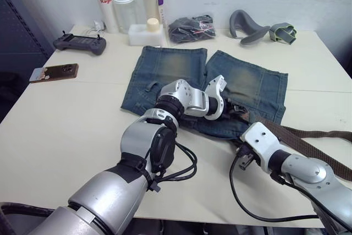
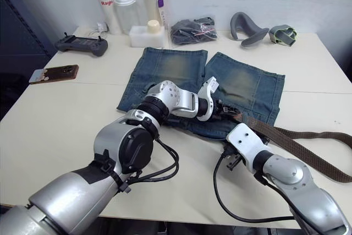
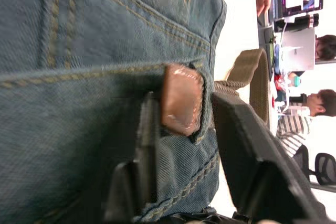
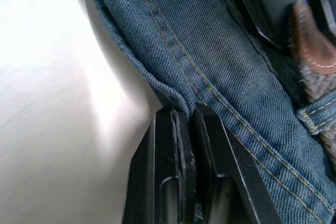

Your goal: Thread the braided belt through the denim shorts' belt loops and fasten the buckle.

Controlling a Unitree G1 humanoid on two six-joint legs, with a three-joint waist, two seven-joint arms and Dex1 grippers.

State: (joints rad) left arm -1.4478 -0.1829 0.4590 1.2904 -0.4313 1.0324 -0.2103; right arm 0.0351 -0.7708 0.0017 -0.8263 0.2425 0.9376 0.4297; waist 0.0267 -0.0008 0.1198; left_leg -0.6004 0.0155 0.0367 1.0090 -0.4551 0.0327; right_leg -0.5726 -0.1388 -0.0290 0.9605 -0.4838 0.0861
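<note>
The denim shorts (image 1: 181,67) lie flat on the table with the waistband toward me. The braided belt (image 1: 308,138) trails from the waistband off to the right. Its plain brown tip (image 3: 181,106) pokes out from under a belt loop (image 4: 317,114). My left gripper (image 1: 234,108) is over the waistband, open, with the tip between its fingers; one finger (image 3: 147,145) touches the tip, the other stands just clear. My right gripper (image 4: 186,116) is at the waistband's near edge, shut on a fold of the denim. The buckle is out of view.
Along the table's back stand bottles (image 1: 124,6), a white tub (image 1: 146,34), a dark bundle in a clear bag (image 1: 191,28) and grey curved parts (image 1: 250,26). A controller (image 1: 80,42) and a phone (image 1: 54,72) lie at the left. People sit beyond the table (image 3: 320,103).
</note>
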